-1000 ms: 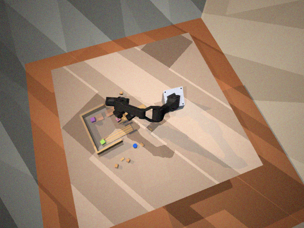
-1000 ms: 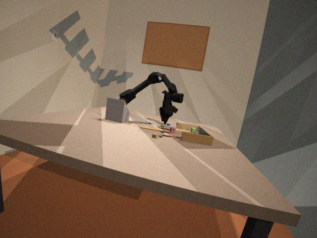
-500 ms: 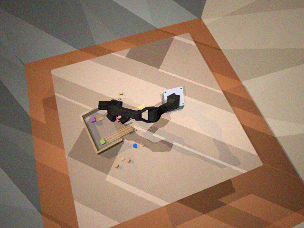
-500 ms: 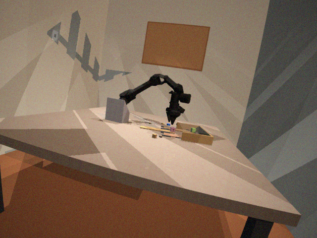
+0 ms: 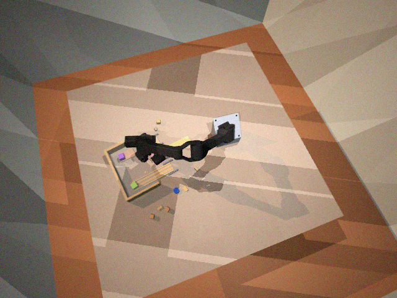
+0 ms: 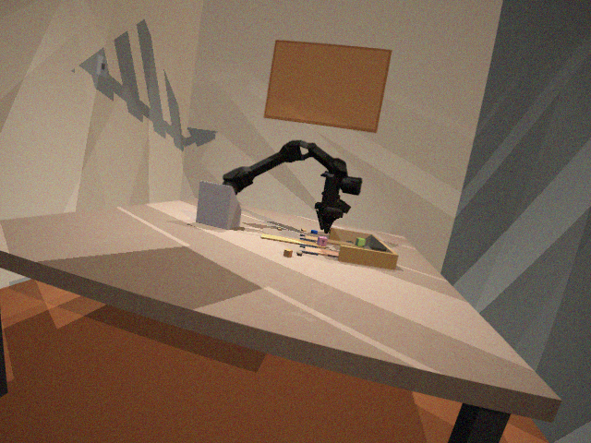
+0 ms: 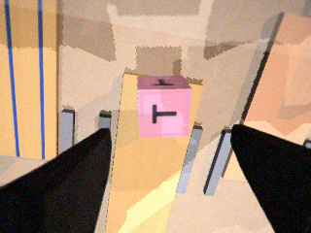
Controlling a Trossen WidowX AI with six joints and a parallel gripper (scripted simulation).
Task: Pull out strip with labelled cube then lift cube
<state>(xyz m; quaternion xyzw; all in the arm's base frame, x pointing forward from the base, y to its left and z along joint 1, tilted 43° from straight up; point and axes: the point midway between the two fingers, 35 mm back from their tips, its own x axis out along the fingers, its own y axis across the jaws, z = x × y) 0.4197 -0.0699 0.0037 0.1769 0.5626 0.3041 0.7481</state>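
One broad, pale beige bench carries everything, with a rectangular orange-brown board on the wall behind it. A black jointed arm arches from a pale grey, slope-sided base block toward a low-walled wooden tray, open on the side facing the base.

Next in size come the flat strips. A yellow wooden strip lies between a yellow strip with thin blue lines and a salmon-orange strip. Short grey rails stand alongside them.

The black two-fingered claw points down, a bit more than half open, with nothing in its hold. From the wrist, its fingertips show on either side of the pink cube marked with a black T, which rests on the plain yellow strip near one end.

Inside the tray are a purple cube and a lime-green cube. Smallest are a round blue piece outside the tray and a little grey ball near a small yellow block.
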